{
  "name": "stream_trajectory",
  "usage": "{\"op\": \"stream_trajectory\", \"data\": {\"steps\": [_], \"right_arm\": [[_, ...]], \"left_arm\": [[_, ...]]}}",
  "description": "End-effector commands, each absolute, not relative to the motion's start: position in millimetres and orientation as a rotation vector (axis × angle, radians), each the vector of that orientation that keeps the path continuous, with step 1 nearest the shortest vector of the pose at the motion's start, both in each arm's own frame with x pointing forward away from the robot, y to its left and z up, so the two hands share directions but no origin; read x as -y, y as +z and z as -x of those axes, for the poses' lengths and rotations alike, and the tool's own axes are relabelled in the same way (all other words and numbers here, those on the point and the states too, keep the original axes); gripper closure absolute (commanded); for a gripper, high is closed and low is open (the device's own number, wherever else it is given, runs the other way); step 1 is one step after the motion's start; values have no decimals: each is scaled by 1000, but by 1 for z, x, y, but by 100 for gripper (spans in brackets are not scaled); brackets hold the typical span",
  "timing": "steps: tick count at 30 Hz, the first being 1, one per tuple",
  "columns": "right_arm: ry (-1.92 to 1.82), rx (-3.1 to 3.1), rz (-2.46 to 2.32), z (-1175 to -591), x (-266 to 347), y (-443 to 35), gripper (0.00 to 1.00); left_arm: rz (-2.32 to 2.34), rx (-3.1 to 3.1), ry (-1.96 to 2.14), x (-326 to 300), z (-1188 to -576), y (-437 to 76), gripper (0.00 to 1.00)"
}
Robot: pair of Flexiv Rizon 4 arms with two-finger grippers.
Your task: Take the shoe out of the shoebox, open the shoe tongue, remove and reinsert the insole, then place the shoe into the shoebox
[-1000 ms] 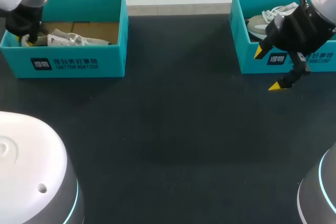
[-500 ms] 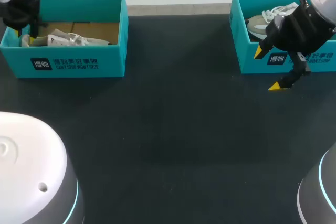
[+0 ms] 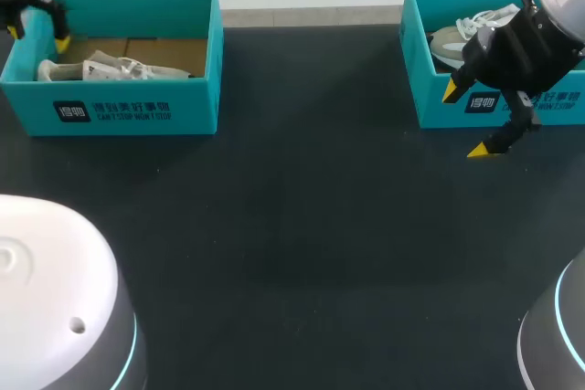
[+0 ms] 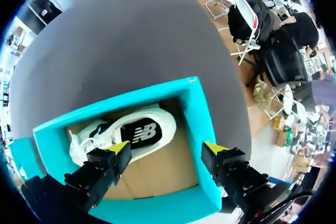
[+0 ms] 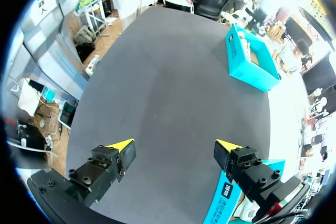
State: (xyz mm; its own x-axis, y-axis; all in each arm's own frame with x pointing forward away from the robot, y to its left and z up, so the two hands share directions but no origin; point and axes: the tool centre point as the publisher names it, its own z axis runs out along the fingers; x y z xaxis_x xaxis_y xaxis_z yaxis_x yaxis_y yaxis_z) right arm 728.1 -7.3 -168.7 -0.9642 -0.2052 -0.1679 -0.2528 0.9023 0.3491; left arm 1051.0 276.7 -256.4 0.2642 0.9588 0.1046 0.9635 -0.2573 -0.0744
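1. Two teal shoeboxes are standing on the table (image 3: 302, 226): the left shoebox (image 3: 137, 111) and the right shoebox (image 3: 430, 89).
2. Two shoes are lying inside, one per box: the left shoe (image 3: 114, 69) and the right shoe (image 3: 446, 43).
3. Two grippers are showing: the left gripper (image 4: 167, 147) and the right gripper (image 5: 174, 145).
4. Four yellow fingertips (image 5: 122, 144) are showing, two per gripper.
5. One table is bearing both boxes.

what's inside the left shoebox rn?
One white shoe, standing upright on the cardboard floor. The shoe's interior is showing, and the floor beneath it is hidden.
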Motion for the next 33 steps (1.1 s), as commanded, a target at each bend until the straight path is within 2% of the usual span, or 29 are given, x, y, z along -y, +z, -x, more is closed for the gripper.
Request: {"op": "stream_trajectory", "data": {"steps": [1,3,8,13,16,18,33], "right_arm": [[562,-2942,356,-730,6,-170,0],[562,-2942,356,-730,6,-170,0],[567,-2942,-9,-784,31,-163,0],[701,-2843,-884,-836,68,-159,0],[584,-2668,-1401,-853,86,-153,0],[641,-2537,-1641,-859,97,-155,0],[677,-2502,-1701,-861,102,-157,0]], "left_arm": [[2399,1859,78,-289,-1055,-228,7],[2387,1878,110,-293,-1052,-217,0],[2391,1898,167,-298,-1046,-207,0],[2391,1898,167,-298,-1046,-207,0],[2391,1898,167,-298,-1046,-207,0],[2391,1898,167,-298,-1046,-207,0],[2391,1898,167,-298,-1046,-207,0]]}}
